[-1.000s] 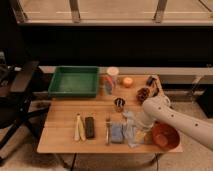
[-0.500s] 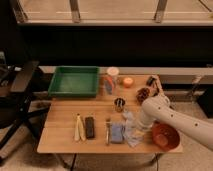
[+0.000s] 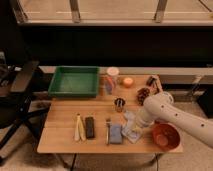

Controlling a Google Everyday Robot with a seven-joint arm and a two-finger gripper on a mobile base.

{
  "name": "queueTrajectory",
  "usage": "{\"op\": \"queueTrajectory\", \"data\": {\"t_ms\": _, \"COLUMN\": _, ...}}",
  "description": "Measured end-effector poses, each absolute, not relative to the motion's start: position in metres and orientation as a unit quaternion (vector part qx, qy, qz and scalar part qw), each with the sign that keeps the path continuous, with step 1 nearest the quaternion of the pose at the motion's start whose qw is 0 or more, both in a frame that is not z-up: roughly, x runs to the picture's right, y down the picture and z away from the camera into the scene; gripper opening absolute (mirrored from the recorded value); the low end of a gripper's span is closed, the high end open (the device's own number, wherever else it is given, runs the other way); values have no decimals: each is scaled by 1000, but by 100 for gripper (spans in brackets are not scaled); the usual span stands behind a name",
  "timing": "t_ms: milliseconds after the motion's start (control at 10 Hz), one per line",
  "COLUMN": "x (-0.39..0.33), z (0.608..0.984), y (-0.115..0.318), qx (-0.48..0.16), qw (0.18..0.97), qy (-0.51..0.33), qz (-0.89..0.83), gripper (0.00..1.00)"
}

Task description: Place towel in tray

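Observation:
The towel [image 3: 129,128], a small pale grey-blue cloth, lies crumpled on the wooden table [image 3: 60,120] near its front edge, right of centre. My gripper [image 3: 138,126] reaches down from the white arm on the right and rests on the towel's right side, shut on the fabric. The towel still touches the tabletop. The tray [image 3: 75,82], large, dark green and empty, sits at the table's back left corner, well away from the gripper.
A blue sponge block [image 3: 115,133] and a fork [image 3: 107,131] lie just left of the towel. A red bowl [image 3: 165,136] is close on the right. A can [image 3: 119,104], cup [image 3: 113,73] and orange stand between towel and tray. A chair [image 3: 20,90] stands left.
The arm has risen slightly and the gripper has gone from open to shut on the towel. Everything else on the table stayed put.

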State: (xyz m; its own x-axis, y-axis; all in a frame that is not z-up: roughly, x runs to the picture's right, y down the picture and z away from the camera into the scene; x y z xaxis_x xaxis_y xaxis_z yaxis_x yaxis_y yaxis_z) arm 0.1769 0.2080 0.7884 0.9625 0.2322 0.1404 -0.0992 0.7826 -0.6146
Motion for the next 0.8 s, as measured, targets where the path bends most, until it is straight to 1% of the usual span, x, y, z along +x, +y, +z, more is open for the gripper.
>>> {"op": "queueTrajectory", "data": {"t_ms": 200, "x": 186, "z": 773, "y": 168, "qx": -284, "qw": 949, "qy": -103, "qz": 89, "gripper": 0}}
{"op": "queueTrajectory", "data": {"t_ms": 500, "x": 198, "z": 758, "y": 85, "qx": -226, "qw": 963, "qy": -108, "qz": 94, "gripper": 0}}
{"op": "queueTrajectory", "data": {"t_ms": 600, "x": 197, "z": 755, "y": 43, "qx": -205, "qw": 967, "qy": -119, "qz": 98, "gripper": 0}}
{"op": "queueTrajectory", "data": {"t_ms": 800, "x": 194, "z": 750, "y": 1, "qx": -186, "qw": 968, "qy": -132, "qz": 100, "gripper": 0}}
